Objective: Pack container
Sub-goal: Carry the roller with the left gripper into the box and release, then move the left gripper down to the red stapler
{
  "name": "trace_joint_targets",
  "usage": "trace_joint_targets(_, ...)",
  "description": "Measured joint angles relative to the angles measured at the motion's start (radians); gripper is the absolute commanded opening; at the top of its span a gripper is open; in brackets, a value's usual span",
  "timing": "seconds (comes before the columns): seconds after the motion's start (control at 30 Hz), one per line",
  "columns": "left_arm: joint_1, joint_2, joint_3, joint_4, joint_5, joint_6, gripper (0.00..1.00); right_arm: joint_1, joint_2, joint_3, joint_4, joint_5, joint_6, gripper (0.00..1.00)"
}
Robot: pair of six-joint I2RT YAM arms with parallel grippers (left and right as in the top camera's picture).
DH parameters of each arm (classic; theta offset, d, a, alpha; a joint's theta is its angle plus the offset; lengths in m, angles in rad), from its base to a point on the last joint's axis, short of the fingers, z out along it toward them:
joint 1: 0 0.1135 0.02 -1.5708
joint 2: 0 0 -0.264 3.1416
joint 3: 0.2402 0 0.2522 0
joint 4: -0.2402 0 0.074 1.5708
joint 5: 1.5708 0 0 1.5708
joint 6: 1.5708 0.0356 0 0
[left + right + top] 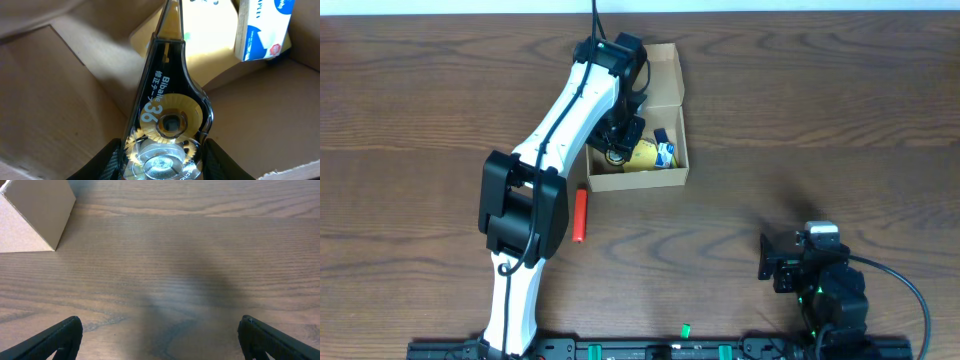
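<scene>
cardboard box [638, 181] 1 | correction tape [167, 107] 1 (clear-cased) | yellow pad [207, 47] 1 | blue-white packet [262, 27] 1 | red marker [580, 214] 1

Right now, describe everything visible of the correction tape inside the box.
The correction tape is a teardrop dispenser of clear plastic with black edging, yellow gears inside and white print reading 36. The left end effector grips its wide end. Its narrow tip points into the cardboard box, over a yellow pad; contact is unclear.
</scene>
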Motion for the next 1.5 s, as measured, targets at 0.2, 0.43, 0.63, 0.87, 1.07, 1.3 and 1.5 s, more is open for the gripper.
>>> trace_joint_targets(0.2, 0.0, 0.0, -0.017, 0.019, 0.0, -0.02, 0.44, 0.0, 0.0, 0.0, 0.0, 0.0, 0.0, 0.99)
trace_joint_targets(0.43, 0.0, 0.0, -0.017, 0.019, 0.0, -0.032, 0.63, 0.0, 0.0, 0.0, 0.0, 0.0, 0.0, 0.99)
trace_joint_targets(0.63, 0.0, 0.0, -0.017, 0.017, 0.0, -0.035, 0.66, 0.0, 0.0, 0.0, 0.0, 0.0, 0.0, 0.99)
trace_joint_targets(0.87, 0.0, -0.014, -0.018, 0.067, -0.002, -0.066, 0.74, 0.0, 0.0, 0.0, 0.0, 0.0, 0.0, 0.99)
trace_joint_targets(1.07, 0.0, -0.197, -0.019, 0.129, -0.045, -0.112, 0.82, 0.0, 0.0, 0.0, 0.0, 0.0, 0.0, 0.99)
trace_joint_targets(1.3, 0.0, -0.338, -0.019, 0.128, -0.112, -0.137, 0.88, 0.0, 0.0, 0.0, 0.0, 0.0, 0.0, 0.99)
trace_joint_targets(1.5, 0.0, -0.36, -0.022, 0.129, -0.145, -0.173, 0.89, 0.0, 0.0, 0.0, 0.0, 0.0, 0.0, 0.99)
